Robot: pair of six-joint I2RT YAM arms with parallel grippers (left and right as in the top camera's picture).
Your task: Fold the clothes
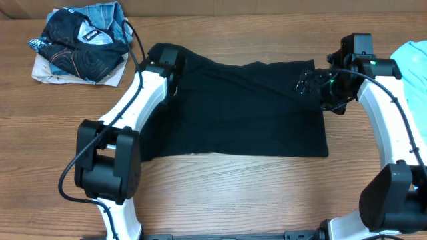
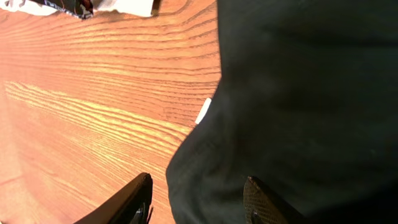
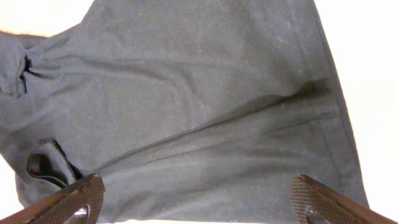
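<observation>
A large black shirt (image 1: 247,110) lies spread flat across the middle of the wooden table. My left gripper (image 1: 172,70) hovers at its left edge; the left wrist view shows the fingers (image 2: 199,199) open, straddling the shirt's edge (image 2: 298,112) near a small white label (image 2: 203,111). My right gripper (image 1: 320,85) is at the shirt's upper right corner; the right wrist view shows the fingers (image 3: 199,199) wide open over the black fabric (image 3: 186,93). A light blue T-shirt (image 1: 413,60) lies at the right edge.
A crumpled pile of dark printed and light garments (image 1: 80,43) sits at the far left of the table (image 1: 220,193). Black cables run along both arms.
</observation>
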